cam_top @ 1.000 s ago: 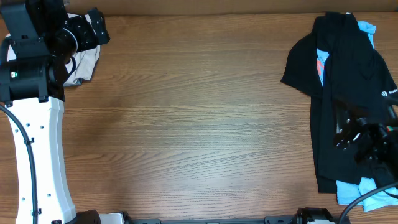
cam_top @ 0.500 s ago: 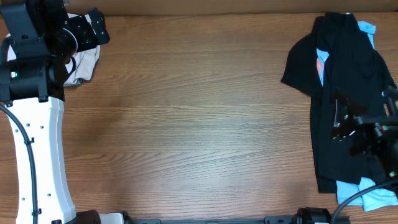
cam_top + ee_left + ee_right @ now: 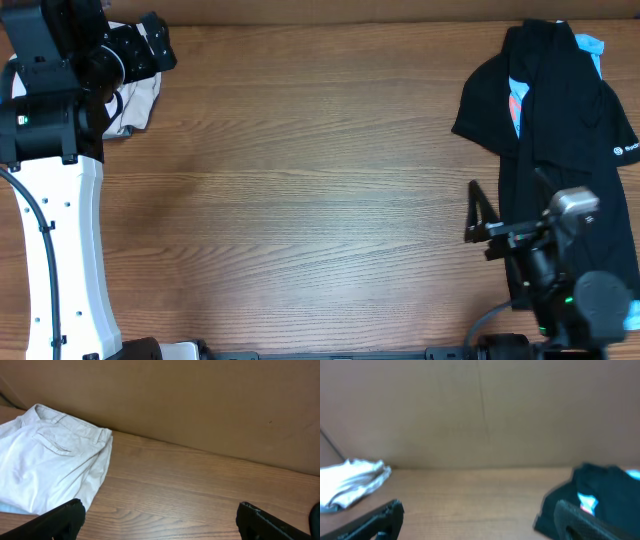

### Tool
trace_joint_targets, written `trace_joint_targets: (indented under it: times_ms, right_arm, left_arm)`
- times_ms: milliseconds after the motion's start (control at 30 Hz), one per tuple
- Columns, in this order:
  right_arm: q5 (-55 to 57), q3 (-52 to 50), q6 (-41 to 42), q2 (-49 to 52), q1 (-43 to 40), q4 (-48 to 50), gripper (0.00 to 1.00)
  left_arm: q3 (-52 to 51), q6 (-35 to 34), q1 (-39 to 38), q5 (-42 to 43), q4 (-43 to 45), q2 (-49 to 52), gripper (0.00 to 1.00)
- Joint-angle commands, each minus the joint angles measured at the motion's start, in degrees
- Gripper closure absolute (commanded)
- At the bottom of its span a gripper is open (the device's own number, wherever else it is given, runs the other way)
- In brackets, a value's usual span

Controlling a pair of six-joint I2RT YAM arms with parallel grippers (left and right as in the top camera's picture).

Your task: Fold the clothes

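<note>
The beige khaki shorts (image 3: 137, 100) lie crumpled at the table's far left, partly hidden under my left arm. In the left wrist view the shorts (image 3: 50, 462) show their waistband and a pocket at the left. My left gripper (image 3: 158, 45) is open and empty, just right of the shorts; its fingers (image 3: 160, 522) frame bare wood. My right gripper (image 3: 478, 222) is open and empty at the front right, beside the black garment's left edge. The right wrist view (image 3: 480, 520) is blurred and shows the shorts (image 3: 352, 485) far off at the left.
A black T-shirt (image 3: 560, 130) with a small logo lies in a pile at the right, over light-blue denim (image 3: 590, 45); the T-shirt also shows in the right wrist view (image 3: 605, 485). A brown cardboard wall (image 3: 200, 400) runs along the table's back edge.
My right arm has moved left and down but is still over the black garment, and its gripper now sits at the pile's left edge. The left arm and the shorts have not moved.
</note>
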Motion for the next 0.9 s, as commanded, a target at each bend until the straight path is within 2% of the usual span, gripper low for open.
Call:
trace_joint_targets:
  times_ms: [0,233,467,700,867]
  right_arm:
    - [0.68,-9.94,0.0,-4.98,1.79,7.37,0.0]
    - [6.21,-24.3,0.02,-12.94,4.35,20.81,0.0]
    - [7.06,-30.49,0.02,-18.12,4.74,20.76,0.0]
    - [6.97,-30.42,0.02,-18.12,4.74,12.11,0.0]
    - [7.3,-30.42,0.02,-18.12,4.74,12.09,0.0]
  left_arm:
    - [-0.31,-0.33,-0.11,0.39,0.17,0.15,0.0]
    - [-0.31,-0.33,-0.11,0.39,0.17,0.15,0.0]
    - [-0.31,-0.33,-0.11,0.39,0.17,0.15,0.0]
    - [-0.31,-0.33,-0.11,0.39,0.17,0.15,0.0]
    - [-0.31,-0.33,-0.11,0.39,0.17,0.15,0.0]
